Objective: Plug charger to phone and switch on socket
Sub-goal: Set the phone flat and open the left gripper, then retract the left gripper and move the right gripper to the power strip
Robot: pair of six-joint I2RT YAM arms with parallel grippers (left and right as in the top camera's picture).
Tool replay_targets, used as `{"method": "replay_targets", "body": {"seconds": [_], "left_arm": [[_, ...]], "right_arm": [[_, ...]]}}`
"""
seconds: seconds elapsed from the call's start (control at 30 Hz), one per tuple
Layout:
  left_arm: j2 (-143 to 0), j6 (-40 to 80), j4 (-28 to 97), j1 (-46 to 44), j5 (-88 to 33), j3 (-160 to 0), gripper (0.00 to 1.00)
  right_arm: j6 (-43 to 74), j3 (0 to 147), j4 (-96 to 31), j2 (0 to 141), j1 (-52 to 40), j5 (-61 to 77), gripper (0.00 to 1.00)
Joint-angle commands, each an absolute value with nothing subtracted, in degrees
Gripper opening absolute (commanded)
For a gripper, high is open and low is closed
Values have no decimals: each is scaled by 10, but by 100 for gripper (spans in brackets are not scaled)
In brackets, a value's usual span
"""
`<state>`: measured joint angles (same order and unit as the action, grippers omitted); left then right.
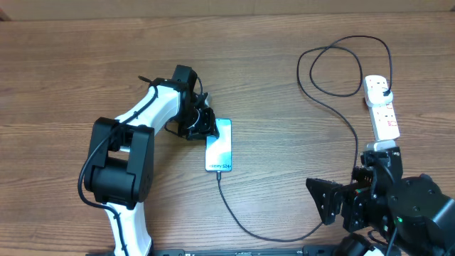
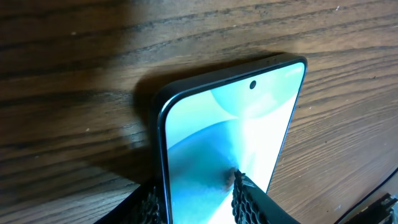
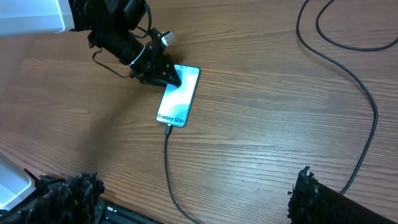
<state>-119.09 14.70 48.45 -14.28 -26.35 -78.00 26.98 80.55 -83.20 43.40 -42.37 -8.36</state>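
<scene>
Phone lies flat on the worktop, screen up and lit pale blue. Its upper end sits right under the left hand and its lower end points away from that hand. That hand is partly open. In the left wrist view one fingertip rests on the glass and the other sits at the phone's long edge. The phone is much wider than the gap between them, so the hand is probably steadying the phone rather than clasping it. At the phone's far end from the left hand, the charger meets the bottom edge. Its connector looks seated in the port, though the joint is too small to be sure. From there the cable sweeps across the worktop, passes between the right hand's fingers in the right wrist view, then loops round to its plug. The plug stands in the socket, which lies just beyond the right hand. The right hand is wide open, holds nothing, and is well apart from the phone. By this reading the first half of the task is done or nearly done, with cable joined to phone and plug in the strip. The switching on is left. The red switches are too small to show whether any is pressed. The lit screen does not settle this, since no charging sign can be made out. The right hand, being nearest the socket, seems the one placed to press the switch.
</scene>
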Motion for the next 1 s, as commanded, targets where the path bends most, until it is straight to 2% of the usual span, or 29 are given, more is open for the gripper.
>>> {"method": "replay_targets", "body": {"seconds": [0.0,0.43,0.47,0.5,0.53,0.6,0.8,0.97], "left_arm": [[-1255,150,482,-135,-105,-742,41],[-1255,149,507,-135,-103,-743,42],[-1255,143,517,-134,-103,-743,58],[-1255,137,524,-135,-102,-743,67],[-1255,133,530,-135,-102,-743,81],[-1254,132,548,-135,-101,-743,100],[-1224,133,587,-135,-102,-745,100],[-1117,133,599,-136,-130,-745,100]], "right_arm": [[273,810,-831,434,-420,-90,100],[272,810,-830,434,-420,-90,100],[272,810,-828,434,-420,-90,100],[272,810,-825,434,-420,-91,100],[272,810,-821,434,-420,-92,100],[272,810,-812,435,-420,-101,100],[272,809,-797,441,-420,-157,100],[290,798,-798,456,-420,-222,100]]}}
